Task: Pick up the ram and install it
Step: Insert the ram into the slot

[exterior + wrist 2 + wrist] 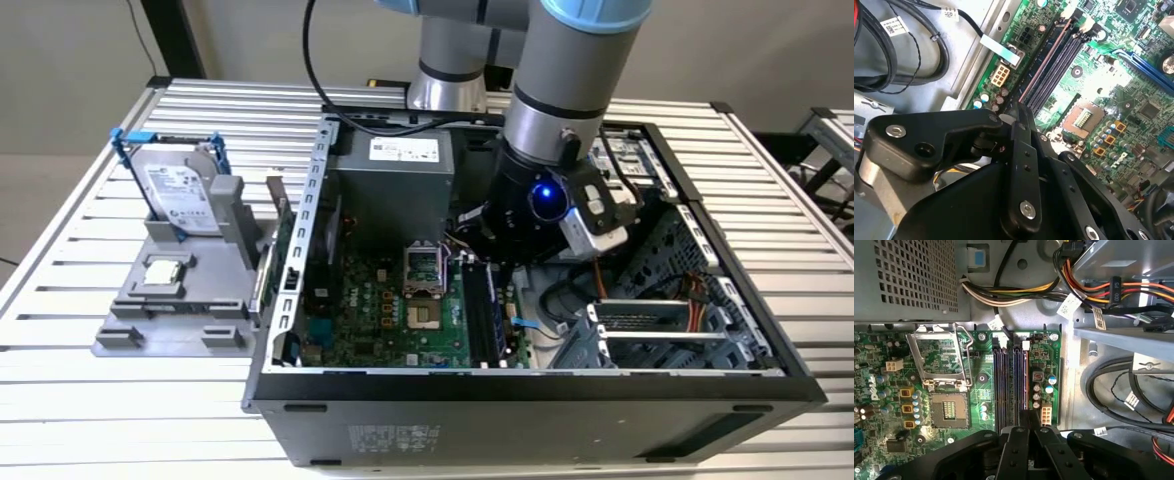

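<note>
The arm reaches down into the open computer case (287, 250). In both wrist views my gripper (1027, 415) (1020, 106) has its black fingers drawn together low over the memory slots (1006, 385) (1059, 65). From the fingertips a thin tan-edged strip, the ram (1026, 385) (1046, 62) seen edge-on, runs along the outermost slot up to a white latch. It stands in line with that slot. In the exterior view the gripper (487, 262) sits at the far end of the slots (481, 320).
An open processor socket (949, 410) lies beside the slots. The power supply (394, 175) is behind it, with cable bundles (1114, 290) and a drive cage (667, 320) on the other side. Outside the case a grey fixture (174, 320) holds a hard drive (174, 185).
</note>
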`<action>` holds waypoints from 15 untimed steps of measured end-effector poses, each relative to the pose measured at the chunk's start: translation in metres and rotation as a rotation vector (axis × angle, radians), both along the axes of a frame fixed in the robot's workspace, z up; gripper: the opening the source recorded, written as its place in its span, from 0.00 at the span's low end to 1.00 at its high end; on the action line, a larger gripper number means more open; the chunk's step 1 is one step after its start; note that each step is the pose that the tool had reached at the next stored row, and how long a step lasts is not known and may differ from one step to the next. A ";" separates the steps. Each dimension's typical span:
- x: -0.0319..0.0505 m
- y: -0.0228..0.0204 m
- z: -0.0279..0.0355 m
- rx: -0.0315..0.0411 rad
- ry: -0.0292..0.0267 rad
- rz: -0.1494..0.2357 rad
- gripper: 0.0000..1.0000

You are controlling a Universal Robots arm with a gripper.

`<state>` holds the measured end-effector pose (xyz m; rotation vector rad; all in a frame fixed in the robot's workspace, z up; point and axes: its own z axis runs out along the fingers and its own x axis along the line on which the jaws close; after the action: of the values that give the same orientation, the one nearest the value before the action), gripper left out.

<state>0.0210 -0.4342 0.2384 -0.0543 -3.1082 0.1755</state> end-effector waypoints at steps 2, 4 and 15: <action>0.0000 0.0000 0.0000 0.0000 0.0000 0.000 0.00; 0.0000 0.0000 0.0000 0.0000 0.0000 0.000 0.00; 0.0000 -0.0001 0.0000 0.0012 0.0000 0.119 0.00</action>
<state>0.0210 -0.4343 0.2384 0.1315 -3.1126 0.1763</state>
